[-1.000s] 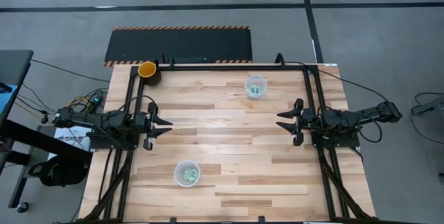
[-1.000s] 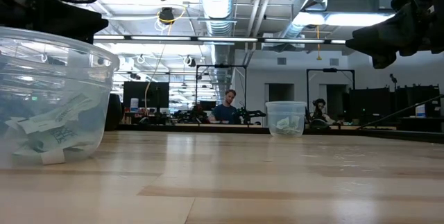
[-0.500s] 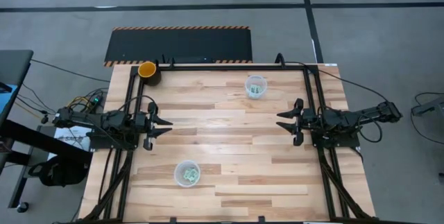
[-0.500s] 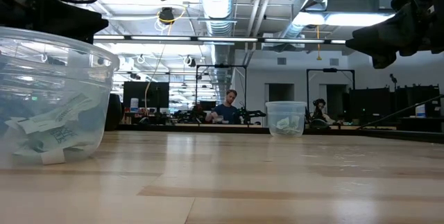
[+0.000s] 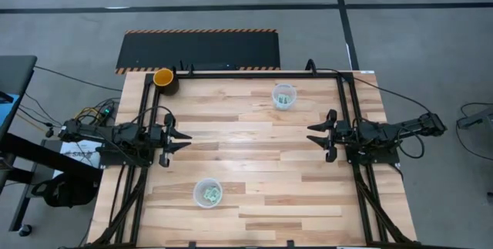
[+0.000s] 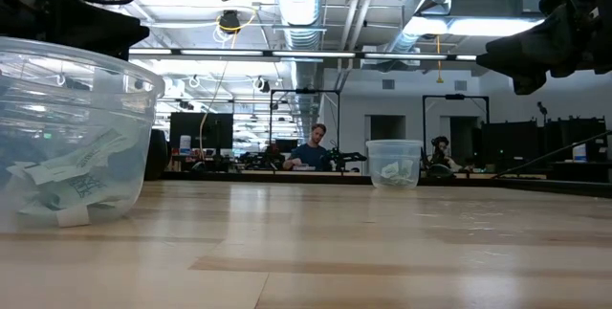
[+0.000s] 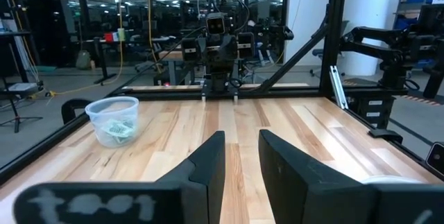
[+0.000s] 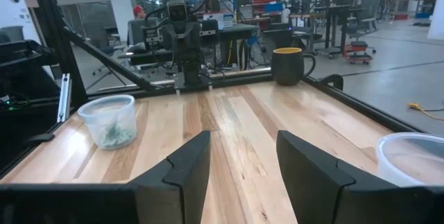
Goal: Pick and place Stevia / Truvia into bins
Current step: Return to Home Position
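Currently both arms are raised at opposite side edges of the table [image 5: 254, 164], tips facing each other. Left gripper [image 5: 186, 139]: fingers spread, nothing between them. Right gripper [image 5: 310, 135]: fingers spread wider, also empty. Near bin [image 5: 207, 193] stands just ahead of the left gripper's tips and off to its side, toward the table's front edge; Stevia packets [image 5: 211, 195] lie inside, pale green and white. Far bin [image 5: 284, 96] stands ahead of the right gripper and off to its side, toward the back edge, and also holds packets. Black cup with a yellow-orange inside [image 5: 163, 77] sits at the back corner, behind the left gripper's side. No loose packets show on the wood.
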You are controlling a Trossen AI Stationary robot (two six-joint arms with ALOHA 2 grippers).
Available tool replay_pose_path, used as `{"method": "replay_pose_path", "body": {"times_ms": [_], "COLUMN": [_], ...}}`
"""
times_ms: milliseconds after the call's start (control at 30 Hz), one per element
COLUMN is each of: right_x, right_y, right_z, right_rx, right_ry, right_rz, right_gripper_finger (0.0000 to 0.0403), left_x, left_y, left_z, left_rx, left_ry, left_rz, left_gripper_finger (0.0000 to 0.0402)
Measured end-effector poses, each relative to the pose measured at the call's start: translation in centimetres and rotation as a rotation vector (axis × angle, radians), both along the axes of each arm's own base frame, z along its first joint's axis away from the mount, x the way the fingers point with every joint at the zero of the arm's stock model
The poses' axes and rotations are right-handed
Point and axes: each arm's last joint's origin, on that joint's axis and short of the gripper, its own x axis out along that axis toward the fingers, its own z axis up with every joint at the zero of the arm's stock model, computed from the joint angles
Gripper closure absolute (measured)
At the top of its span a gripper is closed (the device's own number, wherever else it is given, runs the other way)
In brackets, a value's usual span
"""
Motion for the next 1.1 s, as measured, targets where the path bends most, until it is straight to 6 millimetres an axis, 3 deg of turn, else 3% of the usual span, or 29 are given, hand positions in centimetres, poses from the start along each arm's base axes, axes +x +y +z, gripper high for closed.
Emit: {"method": "replay_pose_path", "body": {"times_ms": [1100], "right_x": [0.0], "right_y": [0.0], "right_z": [0.0], "right_rx": [0.0], "right_ry": [0.0], "right_rz": [0.0], "right_gripper_finger": [0.0243], "left_x": [0.0], "left_y": [0.0], "left_z": [0.0], "left_rx": [0.004], "left_ry": [0.0], "left_rz": [0.001], "left_gripper_finger": [0.0325]}}
